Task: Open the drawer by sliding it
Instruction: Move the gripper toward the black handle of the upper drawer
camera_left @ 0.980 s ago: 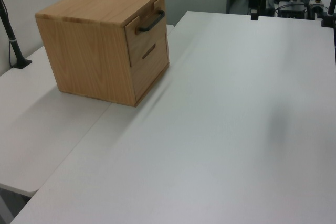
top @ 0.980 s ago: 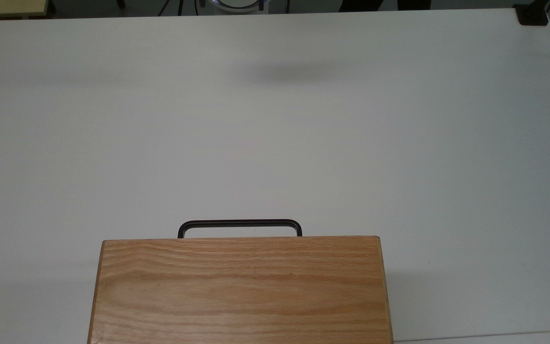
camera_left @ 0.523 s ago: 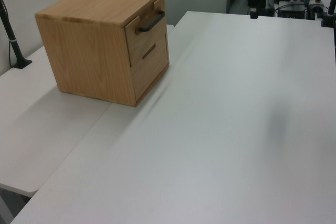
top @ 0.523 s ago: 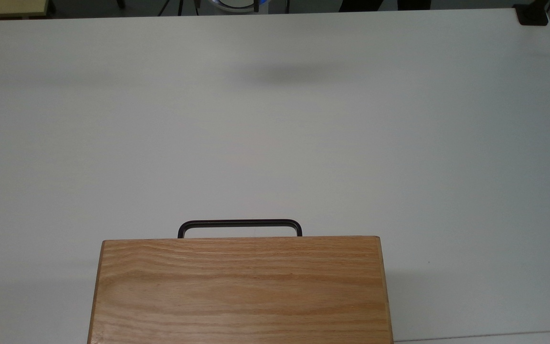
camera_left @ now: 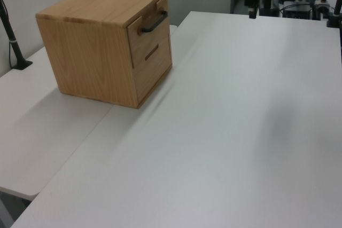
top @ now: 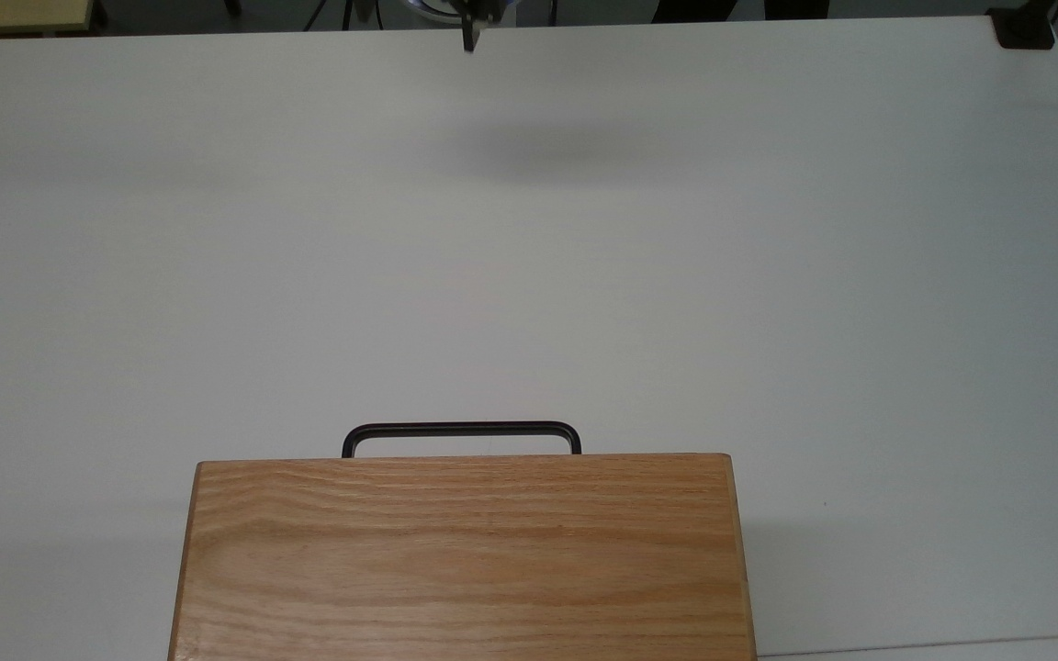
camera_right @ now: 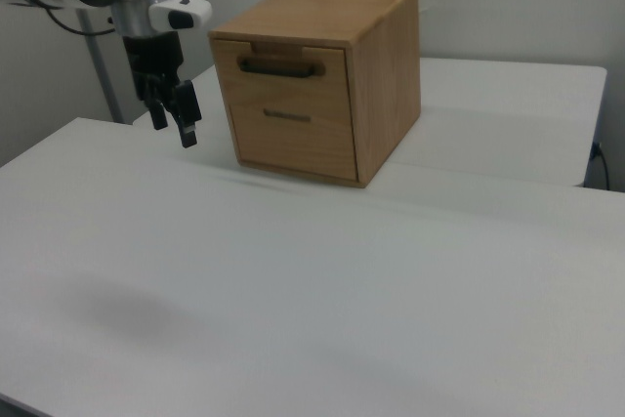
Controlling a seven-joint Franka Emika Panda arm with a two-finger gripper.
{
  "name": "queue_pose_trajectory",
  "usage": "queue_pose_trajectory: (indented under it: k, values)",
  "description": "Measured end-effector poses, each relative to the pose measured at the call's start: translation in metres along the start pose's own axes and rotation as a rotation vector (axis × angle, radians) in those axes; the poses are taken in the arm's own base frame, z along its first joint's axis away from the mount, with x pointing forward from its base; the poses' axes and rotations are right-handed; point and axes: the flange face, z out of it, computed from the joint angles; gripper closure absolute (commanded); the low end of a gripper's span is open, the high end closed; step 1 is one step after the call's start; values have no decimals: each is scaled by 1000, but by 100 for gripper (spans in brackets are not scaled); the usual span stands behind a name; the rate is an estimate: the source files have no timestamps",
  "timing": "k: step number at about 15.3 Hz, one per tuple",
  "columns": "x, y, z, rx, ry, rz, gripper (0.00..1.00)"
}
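Approach not yet made — drawer shut, tool far off.

I see the drawer (camera_right: 279, 67) flush in the upper front of the oak cabinet (camera_right: 386, 85), upper centre of the right view, its black handle (camera_right: 281, 68) standing proud of the panel. My tool (camera_right: 182, 116) hangs above the white tabletop (camera_right: 312, 300) at the upper left of the right view, well apart from the handle and gripping nothing; whether its fingers are spread I cannot tell at this angle. I'd bring it level with the bar, close around its middle — then pull straight out along the slide, square to the front, so the cabinet doesn't skid.
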Motion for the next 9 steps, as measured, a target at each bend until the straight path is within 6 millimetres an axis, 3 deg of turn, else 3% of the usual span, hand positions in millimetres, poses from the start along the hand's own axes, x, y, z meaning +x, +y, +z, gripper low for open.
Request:
queue_pose_trajectory:
  k: [9]
  values:
    - [60,-44,17,230,229,628,0]
